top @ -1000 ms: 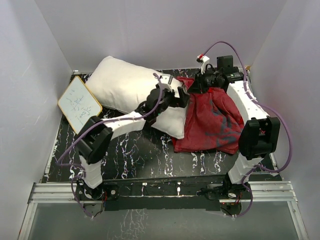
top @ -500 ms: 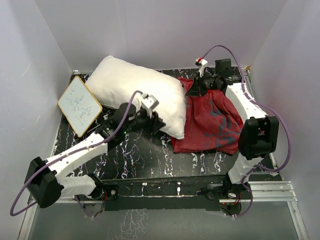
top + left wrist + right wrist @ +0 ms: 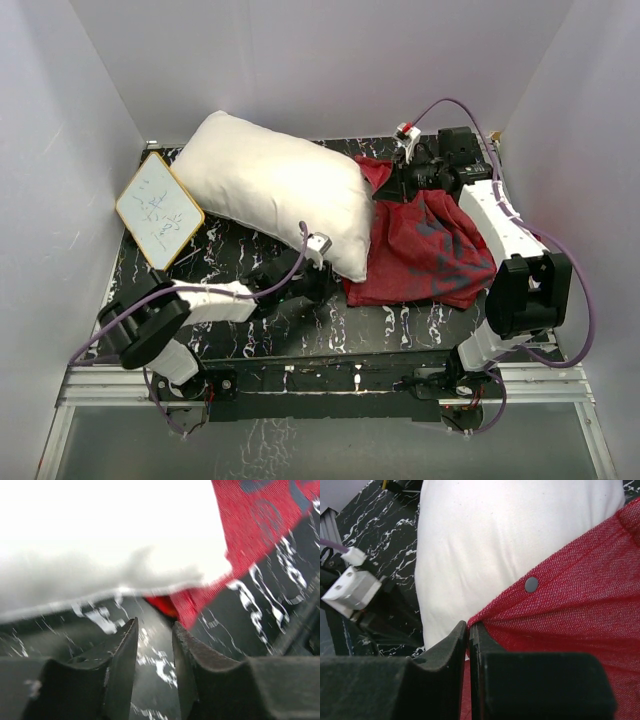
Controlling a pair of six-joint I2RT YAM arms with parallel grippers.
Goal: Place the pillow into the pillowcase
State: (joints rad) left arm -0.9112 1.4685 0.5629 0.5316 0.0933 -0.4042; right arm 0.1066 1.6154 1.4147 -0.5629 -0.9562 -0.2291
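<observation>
Left gripper [image 3: 154, 627] pulled back, just short of pillow [image 3: 100, 530]; right gripper [image 3: 468, 628] pinches pillowcase [image 3: 580, 615]

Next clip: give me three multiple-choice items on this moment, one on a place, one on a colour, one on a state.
1. Where does the wood-framed board lie?
A. left of the pillow
B. on the far right
C. at the near edge

2. What colour is the pillowcase?
A. blue
B. green
C. red

3. How is the right end effector?
A. wide open over the pillow
B. shut on the pillowcase's edge
C. out of view

Key: 1 A, the top view shows it by the pillow's left end. 2 C, the cloth is red in every view. 3 B, the right wrist view shows its jaws closed on the red hem.
</observation>
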